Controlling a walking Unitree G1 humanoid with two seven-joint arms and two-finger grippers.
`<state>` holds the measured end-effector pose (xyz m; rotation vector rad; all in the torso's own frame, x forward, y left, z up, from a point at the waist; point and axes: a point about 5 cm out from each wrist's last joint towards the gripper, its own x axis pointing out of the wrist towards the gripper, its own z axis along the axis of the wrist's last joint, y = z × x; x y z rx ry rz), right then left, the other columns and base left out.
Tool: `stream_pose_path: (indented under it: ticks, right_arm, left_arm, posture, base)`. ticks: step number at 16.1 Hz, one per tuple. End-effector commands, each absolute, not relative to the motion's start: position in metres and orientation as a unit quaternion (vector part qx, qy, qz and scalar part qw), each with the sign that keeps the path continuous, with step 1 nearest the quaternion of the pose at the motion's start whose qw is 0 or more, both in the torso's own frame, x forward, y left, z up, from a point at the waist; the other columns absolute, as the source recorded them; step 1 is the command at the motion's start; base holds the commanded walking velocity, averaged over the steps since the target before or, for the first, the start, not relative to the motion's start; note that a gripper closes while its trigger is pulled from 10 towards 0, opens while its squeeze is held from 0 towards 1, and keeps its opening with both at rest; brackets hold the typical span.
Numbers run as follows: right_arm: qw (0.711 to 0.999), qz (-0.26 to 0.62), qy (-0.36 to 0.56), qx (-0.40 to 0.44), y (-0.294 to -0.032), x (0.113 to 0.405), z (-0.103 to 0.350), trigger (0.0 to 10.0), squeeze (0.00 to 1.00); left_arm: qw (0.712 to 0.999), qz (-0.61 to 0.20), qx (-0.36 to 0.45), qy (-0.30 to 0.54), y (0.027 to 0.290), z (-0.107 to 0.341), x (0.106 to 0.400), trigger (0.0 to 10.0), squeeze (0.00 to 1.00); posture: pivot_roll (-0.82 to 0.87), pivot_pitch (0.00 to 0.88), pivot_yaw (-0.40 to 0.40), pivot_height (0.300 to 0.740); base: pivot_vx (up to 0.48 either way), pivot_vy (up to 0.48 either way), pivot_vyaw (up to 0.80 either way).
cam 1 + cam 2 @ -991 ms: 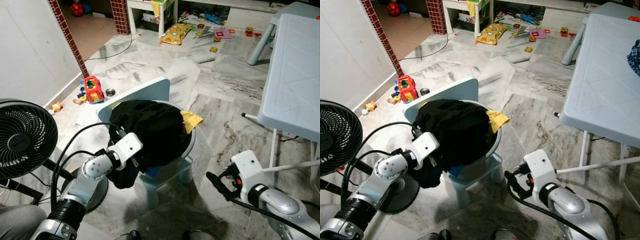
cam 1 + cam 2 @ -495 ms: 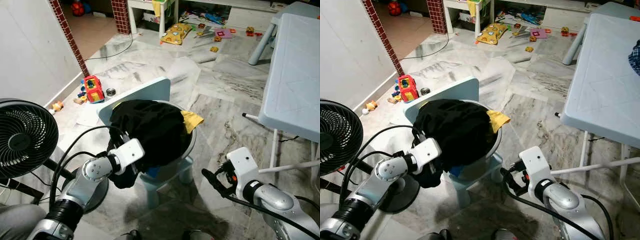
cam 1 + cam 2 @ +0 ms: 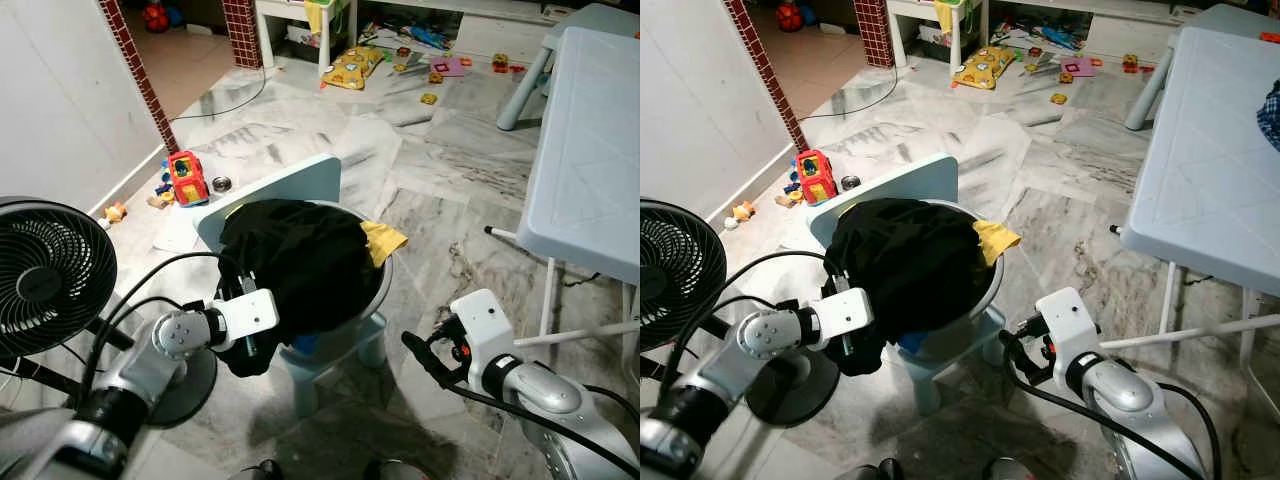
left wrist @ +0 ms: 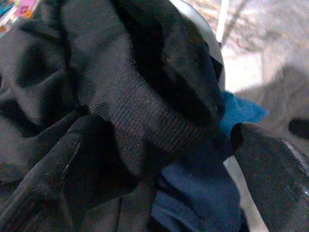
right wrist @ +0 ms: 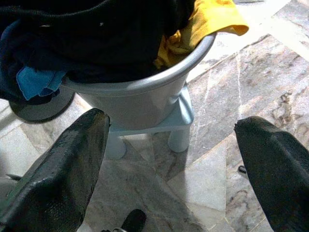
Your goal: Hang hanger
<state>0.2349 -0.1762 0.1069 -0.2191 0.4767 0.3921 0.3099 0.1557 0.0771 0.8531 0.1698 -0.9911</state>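
Note:
A grey basin (image 3: 381, 290) heaped with clothes stands on a small light-blue chair (image 3: 290, 185). A black garment (image 3: 300, 255) covers most of the heap and droops over the basin's near-left rim. A yellow cloth (image 3: 383, 238) pokes out at the right, and a blue cloth (image 4: 236, 113) shows low at the front. My left gripper (image 3: 248, 345) is open against the drooping black fabric, with folds of it lying between the spread fingers (image 4: 48, 183). My right gripper (image 3: 422, 358) is open and holds nothing, low to the right of the chair and pointing at the basin (image 5: 145, 92).
A black floor fan (image 3: 45, 275) stands close on my left. A light-blue plastic table (image 3: 590, 170) with white legs fills the right side. A red toy truck (image 3: 185, 178) and scattered toys (image 3: 355, 65) lie on the marble floor behind. A brick-patterned wall edge (image 3: 140, 75) is at the back left.
My left arm has dropped and swung left, and its gripper has slid lower along the hanging black garment. The right gripper has edged left toward the chair.

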Motion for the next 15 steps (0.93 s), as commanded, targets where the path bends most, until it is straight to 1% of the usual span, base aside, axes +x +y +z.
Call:
stream_pose_path:
  ticks: [1,2,3,5,6,7,8,9,10,15]
  right_arm:
    - [0.946,0.2,0.231,-0.111,-0.173,0.236,0.107,10.0,0.0]
    - [0.946,0.2,0.229,-0.111,-0.172,0.236,0.108,10.0,0.0]
    - [0.946,0.199,0.228,-0.112,-0.172,0.237,0.108,10.0,0.0]
    - [0.947,0.199,0.227,-0.113,-0.17,0.236,0.108,10.0,0.0]
    - [0.947,0.2,0.224,-0.115,-0.169,0.236,0.108,10.0,0.0]
    - [0.947,0.2,0.223,-0.116,-0.168,0.237,0.108,10.0,0.0]
    - [0.947,0.2,0.221,-0.117,-0.168,0.238,0.108,10.0,0.0]
    - [0.947,0.2,0.22,-0.117,-0.168,0.238,0.109,10.0,0.0]
    - [0.949,0.198,0.216,-0.119,-0.168,0.24,0.11,10.0,0.0]
    - [0.95,0.194,0.212,-0.12,-0.167,0.241,0.111,10.0,0.0]
  left_arm:
    - [0.761,-0.475,0.432,0.088,0.161,0.073,0.309,10.0,0.0]
    - [0.746,-0.482,0.452,0.087,0.162,0.073,0.31,10.0,0.0]
    - [0.74,-0.48,0.464,0.085,0.162,0.074,0.313,10.0,0.0]
    - [0.736,-0.471,0.479,0.079,0.16,0.075,0.318,10.0,0.0]
    - [0.736,-0.469,0.484,0.067,0.155,0.076,0.322,9.6,0.0]
    - [0.734,-0.468,0.489,0.061,0.152,0.076,0.324,7.7,0.0]
    - [0.732,-0.467,0.494,0.054,0.149,0.076,0.326,4.2,0.0]
    - [0.732,-0.463,0.497,0.048,0.147,0.076,0.328,0.9,0.0]
    - [0.728,-0.461,0.506,0.042,0.142,0.076,0.33,0.0,0.0]
    - [0.713,-0.462,0.527,0.033,0.135,0.073,0.332,0.0,0.0]
  posture:
    - [-0.25,0.17,0.05,0.74]
    - [-0.26,0.171,0.051,0.74]
    - [-0.26,0.172,0.053,0.74]
    - [-0.26,0.171,0.054,0.74]
    - [-0.26,0.172,0.053,0.74]
    - [-0.26,0.172,0.053,0.74]
    - [-0.26,0.172,0.053,0.74]
    - [-0.26,0.173,0.055,0.74]
    - [-0.27,0.174,0.056,0.74]
    - [-0.27,0.178,0.064,0.74]
  base:
    - [0.0,0.0,0.0]
    - [0.0,0.0,0.0]
    - [0.0,0.0,0.0]
    - [0.0,0.0,0.0]
    - [0.0,0.0,0.0]
    - [0.0,0.0,0.0]
    - [0.0,0.0,0.0]
    - [0.0,0.0,0.0]
    - [0.0,0.0,0.0]
    - [0.0,0.0,0.0]
